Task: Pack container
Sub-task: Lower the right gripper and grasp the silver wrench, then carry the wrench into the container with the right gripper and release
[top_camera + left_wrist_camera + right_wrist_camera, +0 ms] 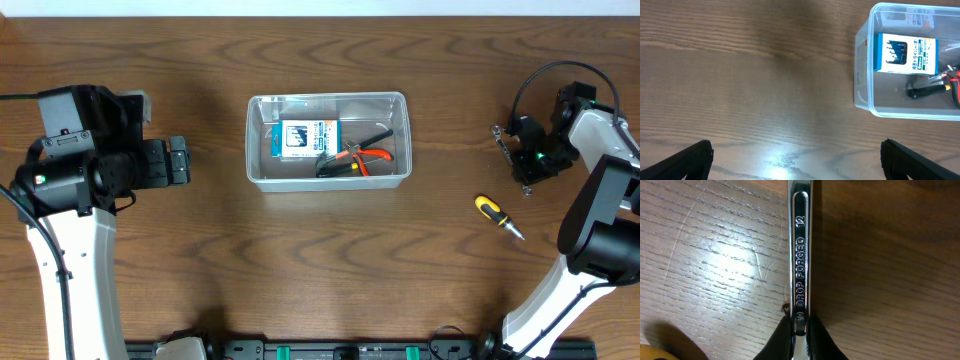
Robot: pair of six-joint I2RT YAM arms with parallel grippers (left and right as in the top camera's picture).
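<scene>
Holds the left arm up from the near left edge, the left gripper pointing right with jaws spread wide; shows only two dark fingertips in the wrist view's bottom corners. Bends the right arm up from the near right edge and leftward, the right gripper clamped tight on a wrench, fingertips pinching its shank.
</scene>
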